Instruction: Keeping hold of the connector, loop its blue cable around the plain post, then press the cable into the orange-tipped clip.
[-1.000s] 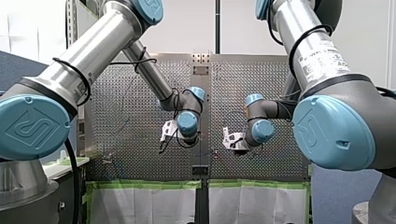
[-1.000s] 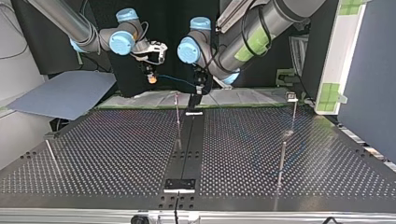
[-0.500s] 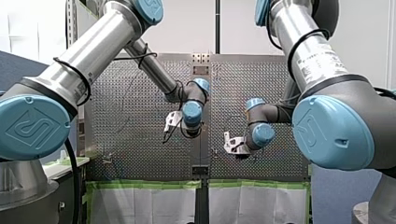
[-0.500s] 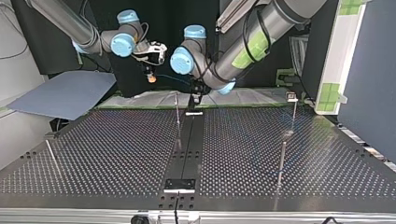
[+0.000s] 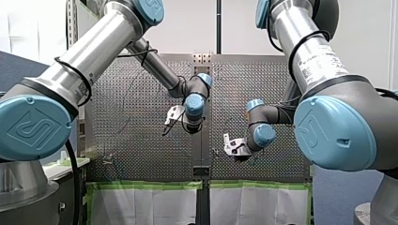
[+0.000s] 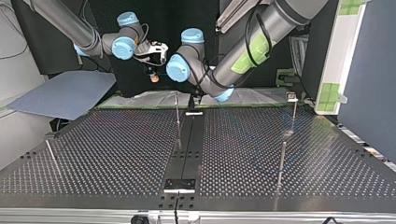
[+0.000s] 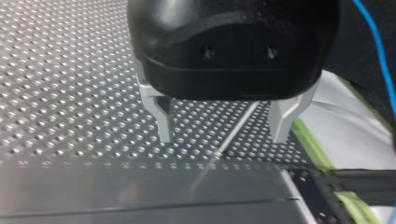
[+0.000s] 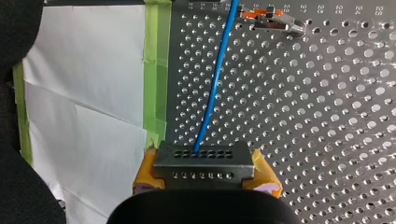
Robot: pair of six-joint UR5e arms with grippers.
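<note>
The front view looks from behind the arms onto the perforated table (image 5: pixel 122 140). The top view faces back across it. Both wrist views sit close above that table, sharing its green tape (image 8: pixel 156 70) edge.

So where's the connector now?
Right wrist view: the connector is clamped in my right end effector, its blue cable running ahead towards the orange-tipped clip.

The table (image 8: pixel 336 107) is perforated satin-grey metal. The connector (image 8: pixel 204 158) is a dark matt metal block; its cable (image 8: pixel 215 79) has a smooth blue plastic sheath. The left gripper (image 7: pixel 222 137) has a glossy black plastic housing and pale matt fingers (image 7: pixel 163 119). The right gripper (image 8: pixel 205 173) has yellow, rubbery-looking pads (image 8: pixel 147 175). The sheets (image 8: pixel 84 84) are creased white paper.
</note>
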